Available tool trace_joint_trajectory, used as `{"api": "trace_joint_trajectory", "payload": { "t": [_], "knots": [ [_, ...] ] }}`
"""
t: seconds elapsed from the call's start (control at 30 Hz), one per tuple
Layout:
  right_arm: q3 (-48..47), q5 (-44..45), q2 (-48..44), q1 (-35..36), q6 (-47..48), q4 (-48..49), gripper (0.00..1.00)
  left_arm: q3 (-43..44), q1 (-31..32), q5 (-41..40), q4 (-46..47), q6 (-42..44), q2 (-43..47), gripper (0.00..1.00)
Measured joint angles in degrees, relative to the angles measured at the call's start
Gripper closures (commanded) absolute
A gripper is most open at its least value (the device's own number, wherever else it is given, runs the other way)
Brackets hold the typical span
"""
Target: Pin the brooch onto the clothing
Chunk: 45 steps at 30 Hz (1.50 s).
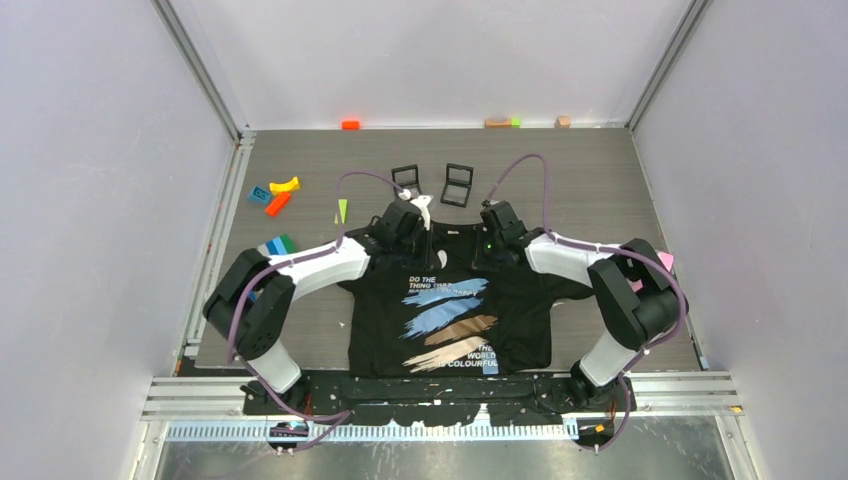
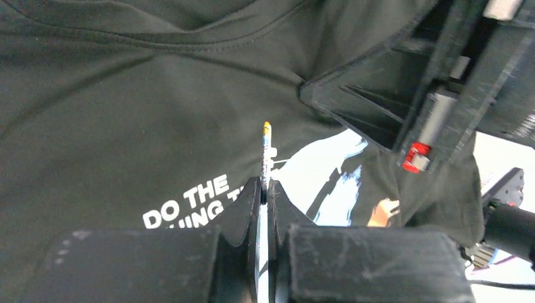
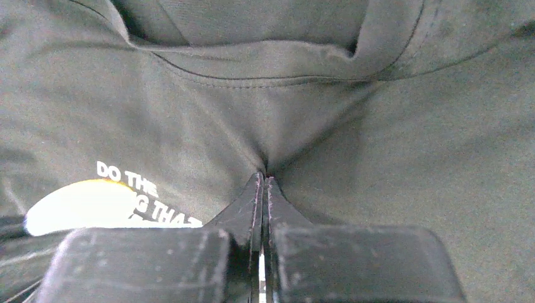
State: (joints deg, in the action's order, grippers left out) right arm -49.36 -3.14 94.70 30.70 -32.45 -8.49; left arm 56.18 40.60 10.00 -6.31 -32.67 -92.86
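Note:
The clothing [image 1: 450,310], a black T-shirt with white print and blue and tan streaks, lies flat on the table with its collar away from the arms. My left gripper [image 2: 265,183] is shut on the brooch [image 2: 267,148], a thin piece seen edge-on with a yellow tip, held just above the chest below the collar [image 2: 189,38]. In the right wrist view the brooch [image 3: 76,208] shows as a bright oval at the lower left. My right gripper [image 3: 264,177] is shut on a pinched pucker of the clothing [image 3: 353,158] just below the collar seam. From above, both grippers [image 1: 425,238] [image 1: 480,248] sit close together.
Two small black open boxes [image 1: 406,178] [image 1: 457,184] stand just beyond the collar. Coloured blocks [image 1: 278,195] and a green wedge [image 1: 341,210] lie to the far left. More small blocks [image 1: 350,124] [image 1: 497,122] line the back edge. The right arm's body [image 2: 429,82] hangs close over the shirt.

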Motion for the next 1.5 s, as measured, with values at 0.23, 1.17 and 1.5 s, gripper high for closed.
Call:
{"api": "trace_joint_trajectory", "payload": {
  "t": [0.23, 1.17, 1.5],
  "knots": [
    [3.5, -0.3, -3.0, 0.0, -2.1, 4.6, 0.99, 2.4, 1.0, -1.5, 3.5, -0.2, -7.3, 1.0],
    [7.2, -4.7, -8.0, 0.0, -4.9, 12.4, 0.99, 10.9, 2.9, -2.5, 0.4, 0.8, -15.9, 1.0],
    [7.2, -6.9, -6.6, 0.2, -4.8, 13.2, 0.99, 11.4, 3.0, -1.8, 0.3, 0.5, -16.3, 1.0]
  ]
}}
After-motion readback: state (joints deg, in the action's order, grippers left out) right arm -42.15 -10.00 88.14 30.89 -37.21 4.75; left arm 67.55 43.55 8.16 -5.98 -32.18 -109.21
